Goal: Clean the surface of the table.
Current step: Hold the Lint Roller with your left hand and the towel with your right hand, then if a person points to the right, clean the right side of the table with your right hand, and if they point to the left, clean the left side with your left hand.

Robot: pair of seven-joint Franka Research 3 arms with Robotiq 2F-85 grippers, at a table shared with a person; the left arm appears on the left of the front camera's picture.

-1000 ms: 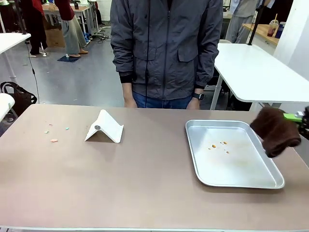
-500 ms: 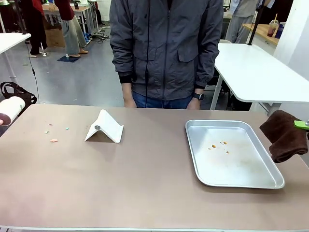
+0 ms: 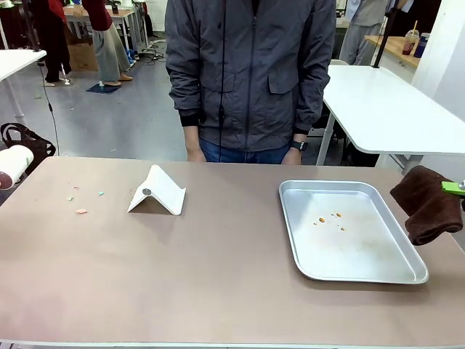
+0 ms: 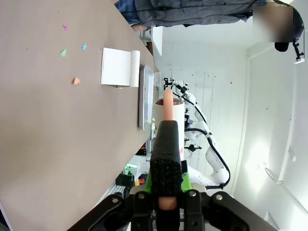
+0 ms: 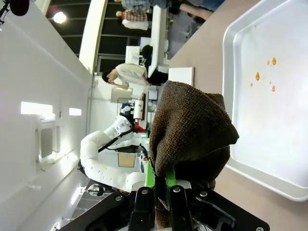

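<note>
Right claw [image 5: 160, 169] clamped on a brown cloth [image 5: 192, 120]. The cloth bunches out past the green pads and sits at the tabletop's right edge, over the right rim of the metal tray [image 3: 290, 233]; can't tell if cloth and tray touch. Left claw [image 4: 166, 144] closed on the peach handle of a white roller [image 4: 169, 111], which sits just off the tabletop's far left corner. The tabletop [image 3: 218, 283] is taupe-brown with a pale edge. Its long axis runs left to right between the two arms, its short axis from the near edge to the person [image 3: 251, 73] standing at the far edge. The tray lies on the right part, close to the right edge, with its long side running near to far and slightly skewed. A few orange crumbs [image 3: 330, 217] lie in its far half. A white folded stand [image 3: 158, 192] sits left of centre toward the far edge, ridge up. Small coloured bits [image 3: 81, 211] are scattered between the stand and the left edge, well apart from the tray. Open room: a bare band between stand and tray, a wide bare strip along the whole near edge, and the near left corner. Tight spots: a narrow gap between tray and right edge, and the bits close to the left edge.
</note>
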